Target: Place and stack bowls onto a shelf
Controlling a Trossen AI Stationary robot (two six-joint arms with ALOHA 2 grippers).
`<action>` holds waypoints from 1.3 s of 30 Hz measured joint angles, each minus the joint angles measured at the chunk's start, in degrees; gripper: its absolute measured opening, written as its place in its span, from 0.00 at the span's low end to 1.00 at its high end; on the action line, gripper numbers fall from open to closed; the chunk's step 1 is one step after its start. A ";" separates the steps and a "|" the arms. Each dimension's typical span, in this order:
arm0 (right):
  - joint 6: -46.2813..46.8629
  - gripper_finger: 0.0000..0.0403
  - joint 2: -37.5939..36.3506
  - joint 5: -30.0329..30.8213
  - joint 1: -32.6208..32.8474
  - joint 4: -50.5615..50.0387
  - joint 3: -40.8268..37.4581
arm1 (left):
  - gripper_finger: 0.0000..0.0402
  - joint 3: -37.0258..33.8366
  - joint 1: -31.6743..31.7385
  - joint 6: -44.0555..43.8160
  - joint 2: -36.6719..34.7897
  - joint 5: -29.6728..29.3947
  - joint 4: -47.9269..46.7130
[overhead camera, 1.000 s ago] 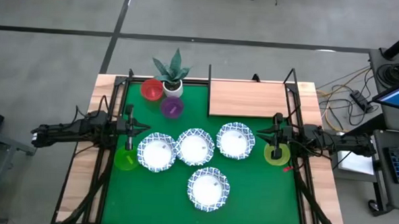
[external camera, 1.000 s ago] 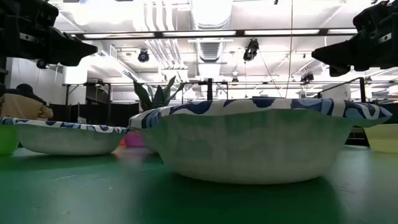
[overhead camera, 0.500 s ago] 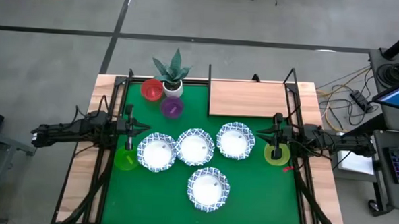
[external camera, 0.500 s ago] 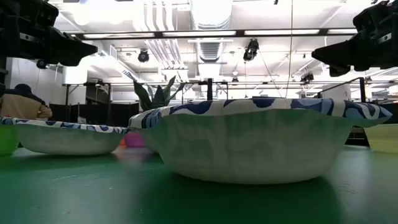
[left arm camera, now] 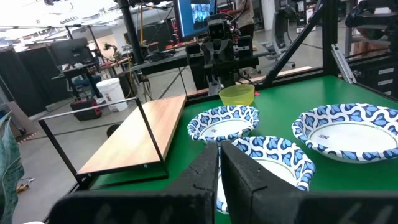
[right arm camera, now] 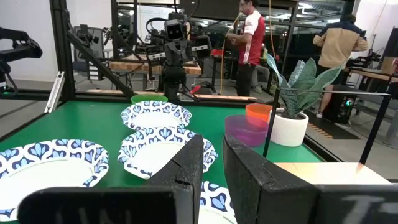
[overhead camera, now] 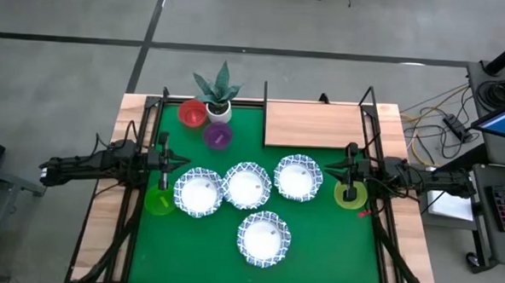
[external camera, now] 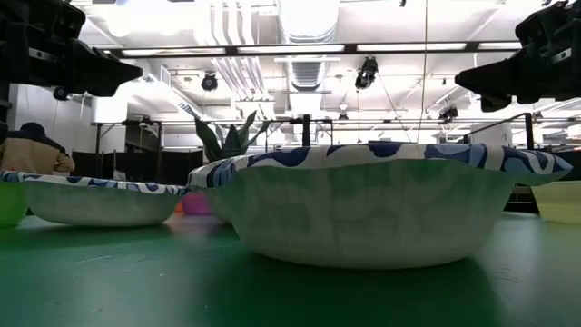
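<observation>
Four blue-rimmed white bowls (overhead camera: 245, 185) cluster mid-mat between the two grippers. At the left edge the left gripper (overhead camera: 176, 161) hovers with fingers pressed together, holding nothing, the green bowl (overhead camera: 158, 202) just near of it and the closest white bowl just right. The shelf (overhead camera: 313, 125) lies bare at the far right. The right gripper (overhead camera: 335, 170) hovers slightly parted and empty, beside the yellow-green bowl (overhead camera: 350, 195).

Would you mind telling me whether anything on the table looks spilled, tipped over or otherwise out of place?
Nothing stands out. The four white bowls with blue patterned rims sit upright on the green mat, the small coloured bowls and the potted plant are upright too, and the light wooden shelf lies flat and bare. Nothing looks spilled or damaged.
</observation>
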 joint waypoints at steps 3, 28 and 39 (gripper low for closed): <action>0.00 0.13 0.00 0.01 0.00 0.00 0.00 | 0.00 0.00 0.00 0.00 0.00 0.00 0.01; 5.15 0.13 0.01 0.17 0.03 8.62 0.00 | 0.00 0.00 -0.02 3.39 0.00 -0.01 4.32; 2.97 0.13 1.97 -0.09 0.03 23.34 0.00 | 0.00 0.02 0.00 -33.25 0.52 -0.05 23.26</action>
